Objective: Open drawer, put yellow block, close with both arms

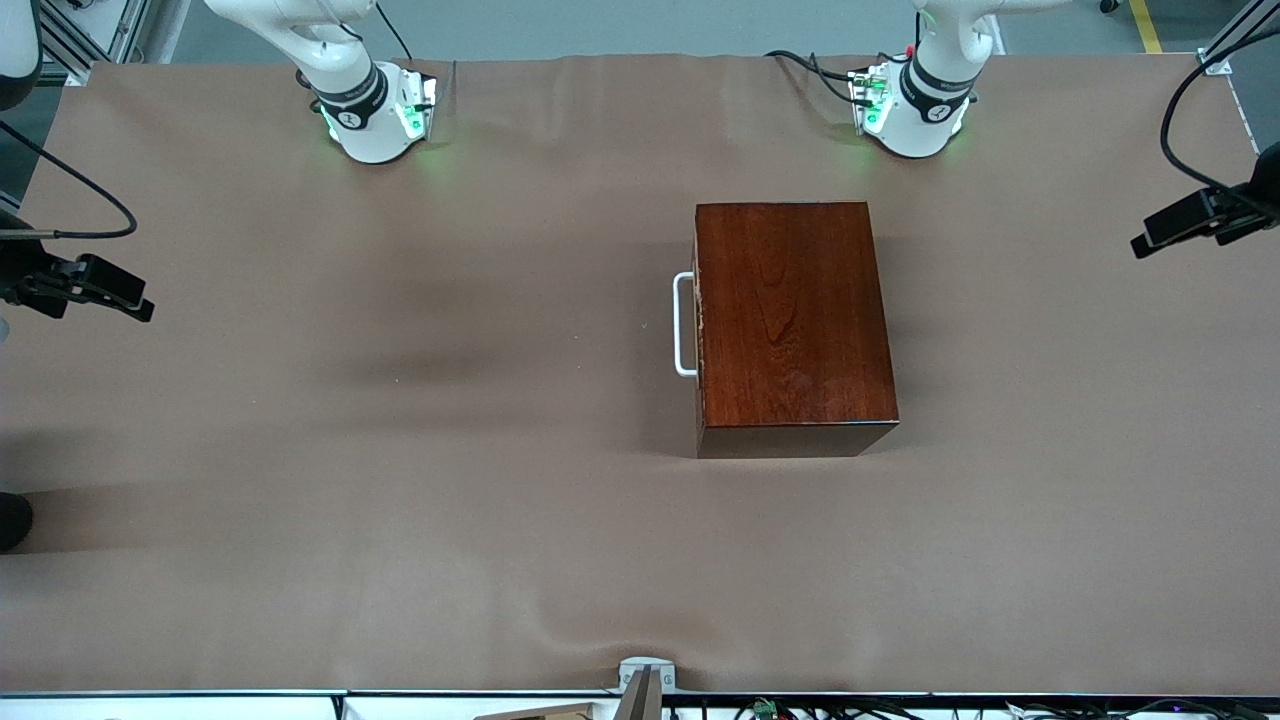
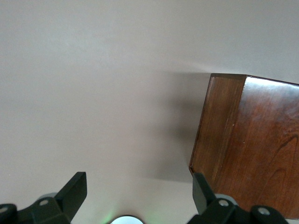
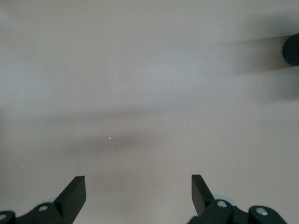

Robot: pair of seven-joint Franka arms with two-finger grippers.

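Drawer shut, right arm waiting, no yellow block in sight

The drawer [image 1: 698, 322] sits closed in the wooden box [image 1: 790, 315], its white handle [image 1: 682, 325] toward the right arm's end. The left gripper [image 2: 139, 196] hangs wide beside the box; the right gripper [image 3: 138, 193] hangs wide over bare table. With no block anywhere, the task may stall; a sideways pull might drag the box.

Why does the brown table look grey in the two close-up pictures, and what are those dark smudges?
Front view: table evenly lit brown, soft arm shadows, green glow at the bases. Left wrist view: washed-out grey; the box casts a shadow; open left pincer. Right wrist view: same pale cast, blurry shadow bands, open right pincer.
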